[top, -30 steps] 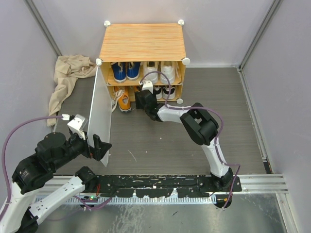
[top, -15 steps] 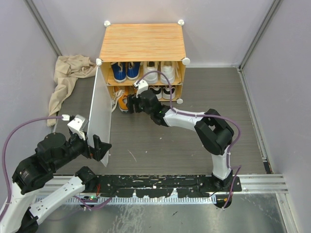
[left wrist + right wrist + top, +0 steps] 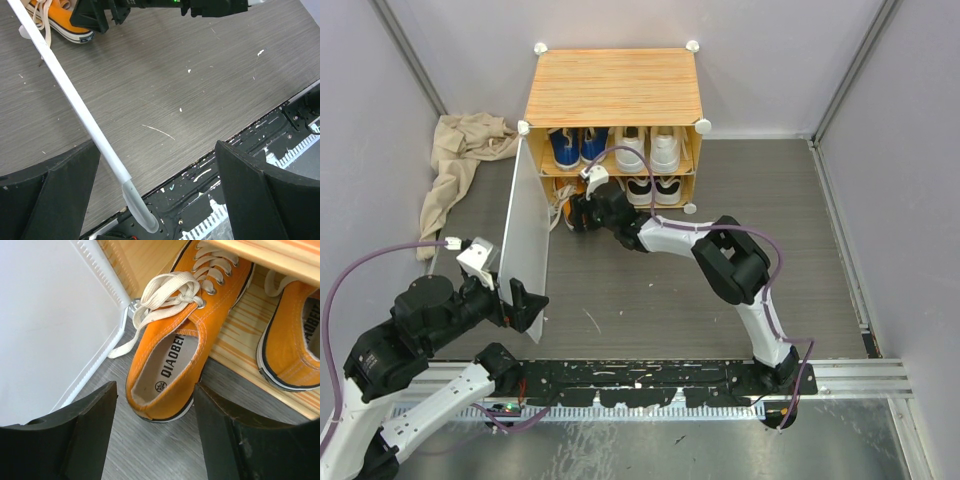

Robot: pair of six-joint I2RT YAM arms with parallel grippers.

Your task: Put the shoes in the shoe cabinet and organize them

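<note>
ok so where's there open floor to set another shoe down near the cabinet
Bare table between the open door and the right arm, and right of the cabinet toward the wall. Crowded: both its levels hold shoes, and at the lower-left corner an orange shoe juts out before the open right gripper.

orange shoe; cream laces

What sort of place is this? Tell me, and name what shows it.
Probably a robot test cell, not a home: bare grey panel walls on metal framing, a left arm and a right arm bolted to a rail at the table's edge, and a lone shoe cabinet set before them.
</note>
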